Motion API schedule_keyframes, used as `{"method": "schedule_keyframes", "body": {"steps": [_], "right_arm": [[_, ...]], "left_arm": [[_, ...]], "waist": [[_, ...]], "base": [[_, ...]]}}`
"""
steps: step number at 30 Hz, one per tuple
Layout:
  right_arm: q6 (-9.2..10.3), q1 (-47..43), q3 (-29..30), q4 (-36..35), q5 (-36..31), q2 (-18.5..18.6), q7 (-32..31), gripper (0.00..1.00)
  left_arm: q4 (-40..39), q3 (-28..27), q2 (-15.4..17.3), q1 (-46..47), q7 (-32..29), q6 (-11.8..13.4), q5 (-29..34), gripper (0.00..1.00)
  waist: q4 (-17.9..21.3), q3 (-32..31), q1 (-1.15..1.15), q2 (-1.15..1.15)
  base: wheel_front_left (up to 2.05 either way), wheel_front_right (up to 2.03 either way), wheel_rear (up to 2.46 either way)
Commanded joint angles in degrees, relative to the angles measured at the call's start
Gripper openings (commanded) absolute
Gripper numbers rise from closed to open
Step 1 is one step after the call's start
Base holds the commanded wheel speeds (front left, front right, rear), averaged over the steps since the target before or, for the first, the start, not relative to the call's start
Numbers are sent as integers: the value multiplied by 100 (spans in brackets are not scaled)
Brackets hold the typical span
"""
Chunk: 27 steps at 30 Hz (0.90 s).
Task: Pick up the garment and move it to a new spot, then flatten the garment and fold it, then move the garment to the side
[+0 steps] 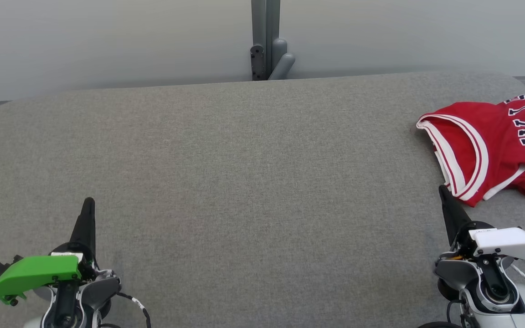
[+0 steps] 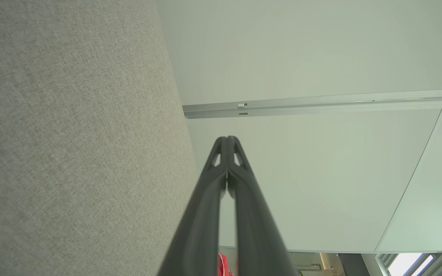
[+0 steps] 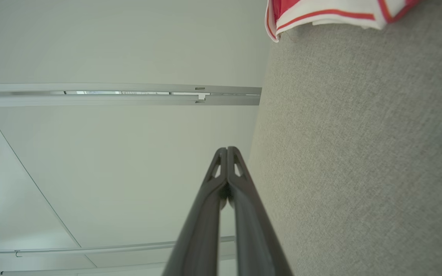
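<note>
The red jersey (image 1: 486, 136) lies bunched at the far right of the grey counter (image 1: 244, 182), running past the head view's edge. Both sets of jaws are pressed shut and empty: the right jaws just short of the jersey's near hem, the left jaws well apart from it. If the right jaws go in without opening, I'd expect them to shove the cloth toward the counter's edge. Pinching a single layer would lift it lopsided.
</note>
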State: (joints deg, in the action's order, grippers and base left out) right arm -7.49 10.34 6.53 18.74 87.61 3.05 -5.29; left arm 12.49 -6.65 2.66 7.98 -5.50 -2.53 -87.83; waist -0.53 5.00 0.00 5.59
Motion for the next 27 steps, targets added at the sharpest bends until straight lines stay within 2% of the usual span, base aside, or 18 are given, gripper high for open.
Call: {"method": "schedule_keyframes", "body": {"steps": [1,9,27], "right_arm": [[-1,76,-9,6,153,49,-38,0],[0,142,-20,16,503,58,-117,0],[-1,131,-50,13,525,76,-77,0]], "left_arm": [[-39,-23,35,121,-42,-1,-132,0],[-51,-48,37,174,-129,25,-441,0],[-51,-46,38,178,-133,26,-411,0]], "waist": [[12,8,0,0],[53,37,0,0],[56,40,0,0]], "base": [[0,0,0],[0,0,0],[0,0,0]]}}
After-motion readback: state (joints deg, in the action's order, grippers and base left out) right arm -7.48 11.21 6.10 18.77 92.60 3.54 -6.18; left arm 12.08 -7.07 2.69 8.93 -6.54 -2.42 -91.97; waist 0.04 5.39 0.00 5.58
